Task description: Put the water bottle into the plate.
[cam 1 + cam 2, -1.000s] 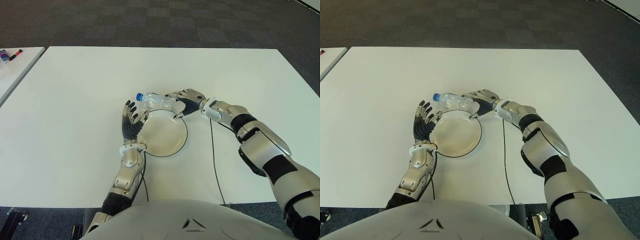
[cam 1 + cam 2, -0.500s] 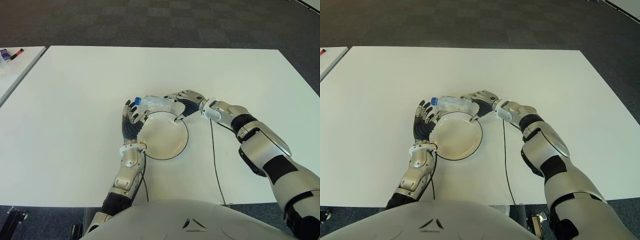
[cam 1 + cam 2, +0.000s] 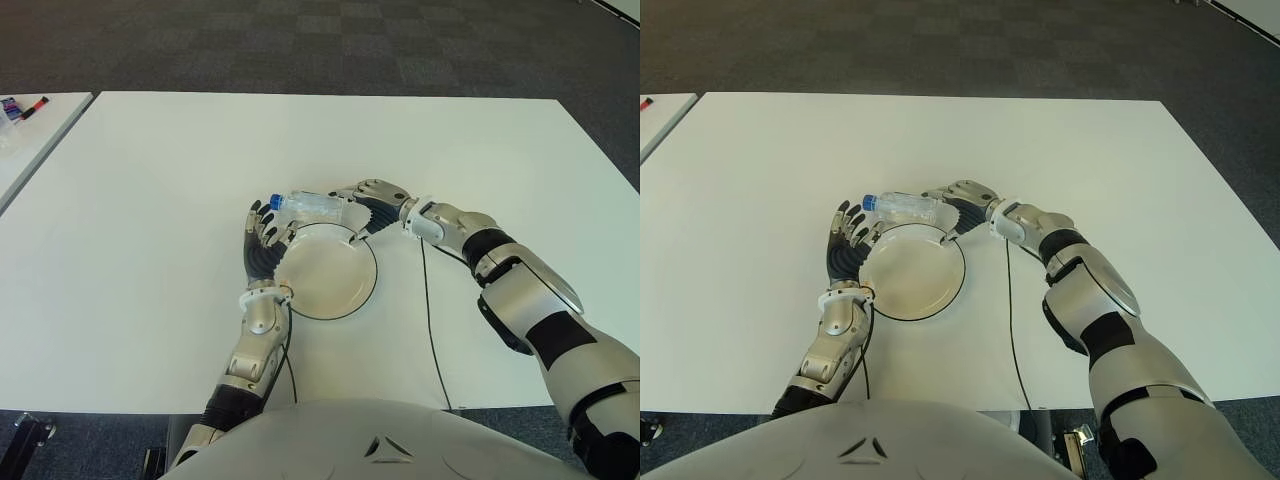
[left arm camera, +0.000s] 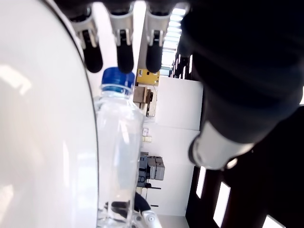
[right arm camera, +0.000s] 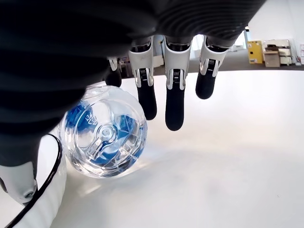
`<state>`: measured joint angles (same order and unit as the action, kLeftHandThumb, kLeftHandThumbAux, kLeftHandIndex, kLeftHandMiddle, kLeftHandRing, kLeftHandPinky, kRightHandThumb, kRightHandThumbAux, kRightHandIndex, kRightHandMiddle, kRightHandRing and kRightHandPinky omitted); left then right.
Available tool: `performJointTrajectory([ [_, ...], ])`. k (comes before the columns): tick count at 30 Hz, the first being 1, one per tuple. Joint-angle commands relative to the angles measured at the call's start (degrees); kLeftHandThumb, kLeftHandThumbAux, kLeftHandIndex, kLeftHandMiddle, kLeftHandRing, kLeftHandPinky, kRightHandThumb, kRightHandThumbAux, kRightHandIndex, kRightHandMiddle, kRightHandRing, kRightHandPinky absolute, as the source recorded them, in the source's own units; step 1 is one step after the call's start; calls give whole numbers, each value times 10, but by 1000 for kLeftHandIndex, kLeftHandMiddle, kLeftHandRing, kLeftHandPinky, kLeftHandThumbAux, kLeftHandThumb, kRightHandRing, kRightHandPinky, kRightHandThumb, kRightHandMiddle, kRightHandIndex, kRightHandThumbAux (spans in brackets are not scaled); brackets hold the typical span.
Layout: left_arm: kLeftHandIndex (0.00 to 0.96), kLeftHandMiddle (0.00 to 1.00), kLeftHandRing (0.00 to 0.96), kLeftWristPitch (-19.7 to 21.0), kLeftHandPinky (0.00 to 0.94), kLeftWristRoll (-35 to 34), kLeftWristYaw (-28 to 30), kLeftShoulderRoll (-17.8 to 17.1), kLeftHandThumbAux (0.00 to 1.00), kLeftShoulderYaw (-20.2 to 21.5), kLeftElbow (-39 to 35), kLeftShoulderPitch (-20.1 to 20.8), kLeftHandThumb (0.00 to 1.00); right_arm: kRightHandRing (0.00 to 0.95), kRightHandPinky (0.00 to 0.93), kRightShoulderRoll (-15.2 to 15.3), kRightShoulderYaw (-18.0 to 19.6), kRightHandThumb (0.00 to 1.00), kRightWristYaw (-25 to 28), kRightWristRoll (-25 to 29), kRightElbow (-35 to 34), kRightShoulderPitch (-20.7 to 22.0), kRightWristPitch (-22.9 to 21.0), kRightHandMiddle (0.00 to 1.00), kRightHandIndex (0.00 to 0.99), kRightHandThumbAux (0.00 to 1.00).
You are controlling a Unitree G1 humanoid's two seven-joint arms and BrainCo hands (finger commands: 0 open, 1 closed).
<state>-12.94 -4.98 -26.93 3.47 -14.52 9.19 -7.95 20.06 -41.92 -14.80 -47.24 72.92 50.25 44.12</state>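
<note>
Water bottle [image 3: 309,205] lying on its side at far rim of plate [image 3: 325,272], blue cap toward left hand [image 3: 262,245], on white counter [image 3: 150,200]. Not inside plate. Right hand [image 3: 372,203] at bottle's base end, fingers loosely extended over it, no firm clamp visible. Left hand beside plate's left edge, fingers spread, fingertips just beside cap, holding nothing.
</note>
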Motion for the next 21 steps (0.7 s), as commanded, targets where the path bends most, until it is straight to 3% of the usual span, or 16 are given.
performJointTrajectory([
  [1,73,139,138,4,168,-4,-5,82,801,4,1,12,270,262,242,5,-5,462,-4,-12,2,-10,-9,249,35,591],
  [11,73,134,132,4,163,-4,-6,83,813,3,3,12,268,260,271,4,-1,447,12,-5,6,-12,-12,229,32,593],
  [16,72,131,128,6,157,-5,-6,84,816,4,4,13,265,265,330,3,3,424,23,-1,8,-12,-15,212,30,595],
  [21,71,130,128,6,160,-6,-5,84,819,4,6,14,259,258,285,2,6,415,30,1,9,-13,-16,203,27,597],
])
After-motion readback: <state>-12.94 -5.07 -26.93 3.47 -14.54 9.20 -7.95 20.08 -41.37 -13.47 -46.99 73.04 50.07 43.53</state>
